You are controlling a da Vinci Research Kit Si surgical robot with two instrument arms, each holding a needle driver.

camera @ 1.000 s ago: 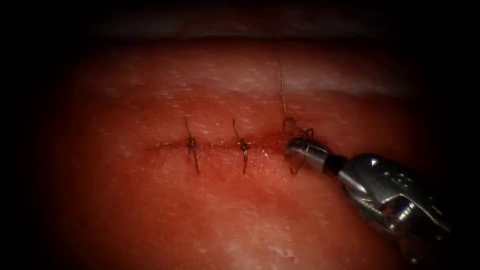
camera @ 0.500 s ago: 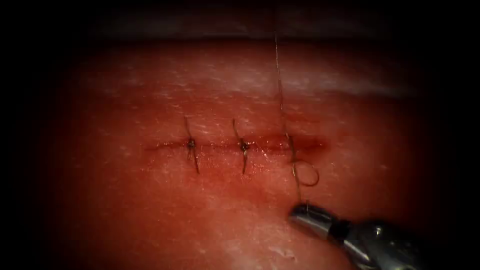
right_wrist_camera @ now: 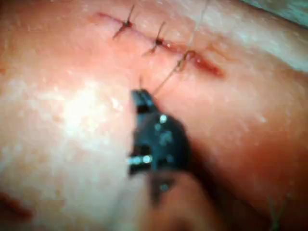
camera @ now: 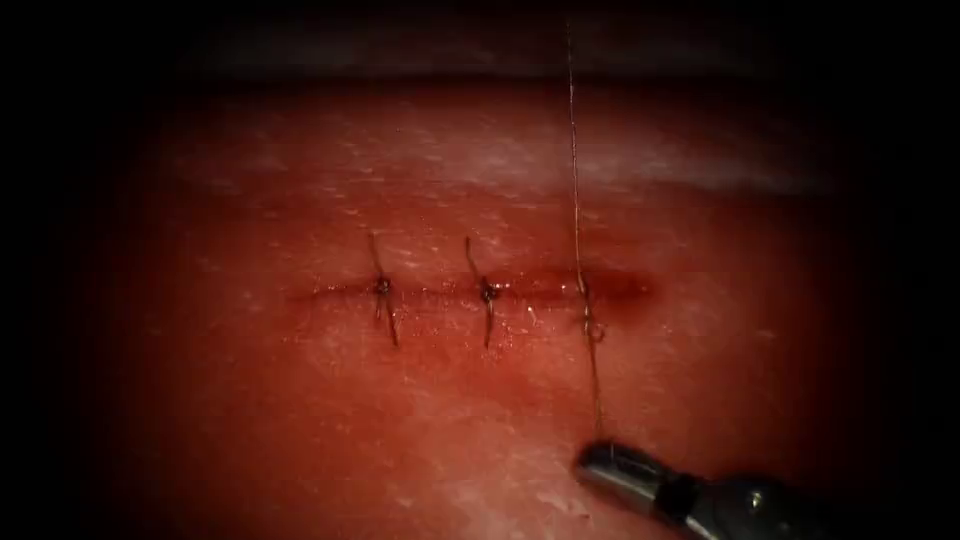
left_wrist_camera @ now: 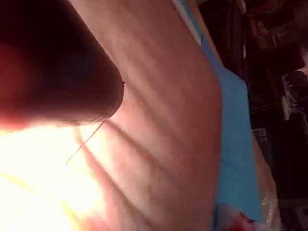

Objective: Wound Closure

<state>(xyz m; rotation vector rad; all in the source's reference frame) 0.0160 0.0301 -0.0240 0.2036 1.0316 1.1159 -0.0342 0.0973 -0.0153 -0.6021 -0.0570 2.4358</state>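
Observation:
The tissue (camera: pixel 300 420) carries a horizontal cut (camera: pixel 540 290). Near the cut's right end a thread (camera: pixel 575 180) drops from the far edge, crosses the cut and forms a small tight loop (camera: pixel 593 328) just on the near side. From there it runs taut to my right tool (camera: pixel 603 458), whose jaws are shut on the thread's end. The right wrist view has the right tool (right_wrist_camera: pixel 142 97) below the cut (right_wrist_camera: pixel 207 65), with the thread (right_wrist_camera: pixel 166 79) stretched between them. In the left wrist view a dark blurred left tool (left_wrist_camera: pixel 72 77) hangs over the tissue, with a strand of thread (left_wrist_camera: pixel 84 142) beside it.
Two tied stitches (camera: pixel 382 288) (camera: pixel 488 292) with short cut ends cross the cut left of the thread. Red fluid wets the cut's right end (camera: pixel 625 288). A blue cloth (left_wrist_camera: pixel 236 120) lies past the tissue's edge.
My right tool has drawn back from the cut toward the near side, pulling the thread with it. The loose loops by the cut have shrunk to one small tight loop.

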